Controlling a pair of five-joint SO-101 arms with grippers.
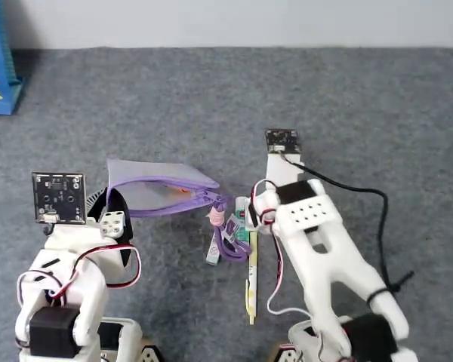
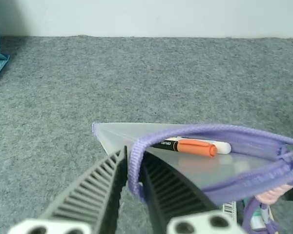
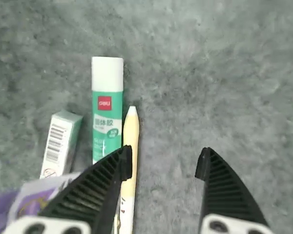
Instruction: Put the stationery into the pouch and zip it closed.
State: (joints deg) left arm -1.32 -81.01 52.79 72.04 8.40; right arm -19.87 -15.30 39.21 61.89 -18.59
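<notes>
We are pinching the pouch (image 1: 147,192) by its rim, left of centre, with the left fingers (image 2: 168,190). The right fingers (image 3: 219,180) are hanging spread above the yellow pen (image 3: 129,131), so closing may be dragging the glue stick (image 3: 106,107) just beside it.

Both arms were white moulded plastic with black servo blocks. The left arm (image 1: 60,294), lower left, carried looped red wires (image 1: 106,250) and a square black camera board (image 1: 58,197). The right arm (image 1: 328,249), lower right, trailed a black cable (image 1: 366,197); its fingers (image 3: 93,185) were black and ribbed.
</notes>
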